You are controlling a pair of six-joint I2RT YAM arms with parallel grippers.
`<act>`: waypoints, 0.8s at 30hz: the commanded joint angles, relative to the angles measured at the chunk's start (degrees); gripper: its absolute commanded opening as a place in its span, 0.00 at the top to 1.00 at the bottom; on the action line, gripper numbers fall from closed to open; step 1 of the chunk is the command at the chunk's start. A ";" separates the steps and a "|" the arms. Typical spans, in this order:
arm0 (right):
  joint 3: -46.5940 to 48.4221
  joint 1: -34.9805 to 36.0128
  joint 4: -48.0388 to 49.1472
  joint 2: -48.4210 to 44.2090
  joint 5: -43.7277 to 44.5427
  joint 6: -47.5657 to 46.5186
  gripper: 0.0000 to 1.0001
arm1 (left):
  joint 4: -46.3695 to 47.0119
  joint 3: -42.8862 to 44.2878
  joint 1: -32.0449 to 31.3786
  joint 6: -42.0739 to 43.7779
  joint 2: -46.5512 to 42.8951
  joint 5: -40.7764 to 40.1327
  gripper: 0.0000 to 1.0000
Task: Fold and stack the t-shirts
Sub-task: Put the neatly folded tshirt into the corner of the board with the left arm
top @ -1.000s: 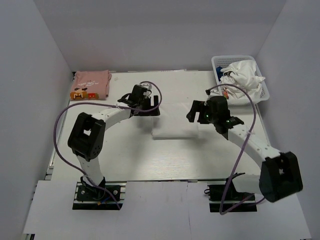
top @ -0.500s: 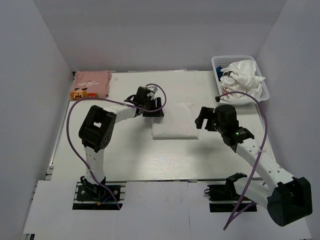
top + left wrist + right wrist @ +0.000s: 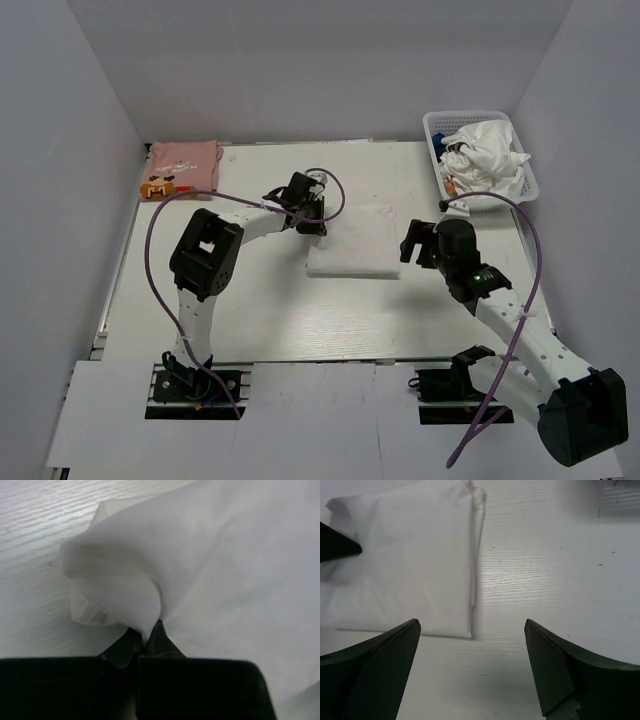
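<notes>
A folded white t-shirt (image 3: pixel 350 243) lies flat in the middle of the table. My left gripper (image 3: pixel 313 222) sits at its far left corner, shut on a pinched-up fold of the white fabric (image 3: pixel 125 595); the left gripper (image 3: pixel 150 632) has its fingertips together with cloth between them. My right gripper (image 3: pixel 415 241) hovers just right of the shirt, open and empty. In the right wrist view the right gripper (image 3: pixel 471 630) frames bare table, with the white t-shirt (image 3: pixel 405 565) ahead to the left. A folded pink t-shirt (image 3: pixel 183 166) with an orange-brown print lies at the far left corner.
A white mesh basket (image 3: pixel 433 125) stands at the far right corner with crumpled white cloth (image 3: pixel 490 150) inside. White walls close in the table on the left, back and right.
My left gripper moved right onto the white shirt's far left corner and shut on the fabric. My right arm drew back to the right, away from the shirt, staying open.
</notes>
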 commanded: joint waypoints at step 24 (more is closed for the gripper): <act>1.95 -0.16 3.83 10.95 2.49 -3.33 0.10 | -13.86 24.50 16.78 48.75 -6.81 -32.77 1.00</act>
